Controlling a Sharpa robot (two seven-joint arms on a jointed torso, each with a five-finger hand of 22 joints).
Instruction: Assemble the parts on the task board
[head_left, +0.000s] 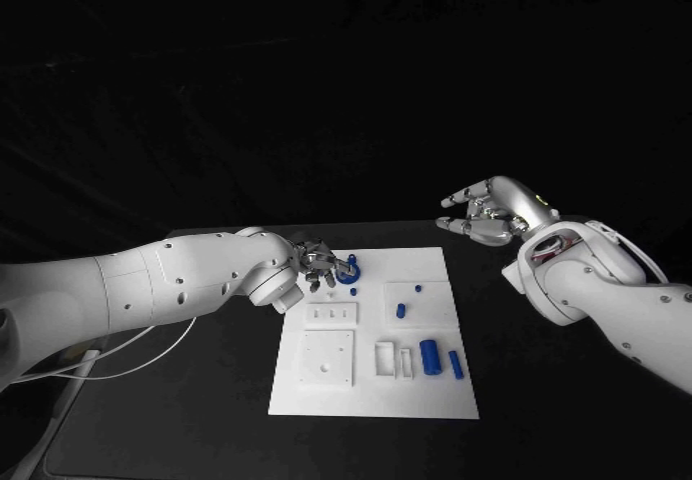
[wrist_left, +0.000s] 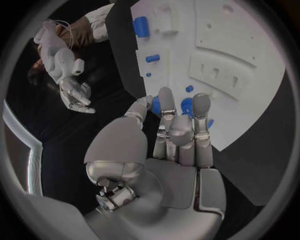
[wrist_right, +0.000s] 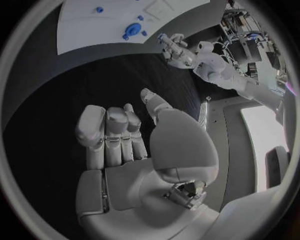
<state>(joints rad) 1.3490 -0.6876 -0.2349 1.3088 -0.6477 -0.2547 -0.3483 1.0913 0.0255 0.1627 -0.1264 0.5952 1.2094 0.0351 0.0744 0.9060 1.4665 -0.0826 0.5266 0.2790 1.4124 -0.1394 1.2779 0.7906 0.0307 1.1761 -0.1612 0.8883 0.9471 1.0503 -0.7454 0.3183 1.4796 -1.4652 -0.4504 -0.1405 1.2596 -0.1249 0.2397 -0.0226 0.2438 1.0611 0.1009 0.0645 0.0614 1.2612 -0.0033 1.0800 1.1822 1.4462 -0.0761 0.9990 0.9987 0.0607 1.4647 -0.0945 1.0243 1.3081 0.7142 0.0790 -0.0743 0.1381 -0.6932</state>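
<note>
The white task board (head_left: 368, 385) lies in the middle of the black table. A blue ring-shaped part (head_left: 348, 268) sits at its far left corner. My left hand (head_left: 309, 266) hovers right beside that ring with its fingers bent over it; in the left wrist view the ring (wrist_left: 185, 106) shows behind the fingertips (wrist_left: 166, 102). In the right wrist view the ring (wrist_right: 132, 29) lies on the board (wrist_right: 87, 30), apart from the left hand (wrist_right: 173, 46). My right hand (head_left: 490, 213) is raised off the board's far right corner, fingers apart, holding nothing.
More blue parts lie on the board: a short cylinder (head_left: 428, 352), a thin bar (head_left: 456, 364), a small piece (head_left: 404, 310) and a tiny peg (head_left: 418, 288). Raised white blocks with slots (head_left: 327, 355) take up the board's left half. Bare black table surrounds the board.
</note>
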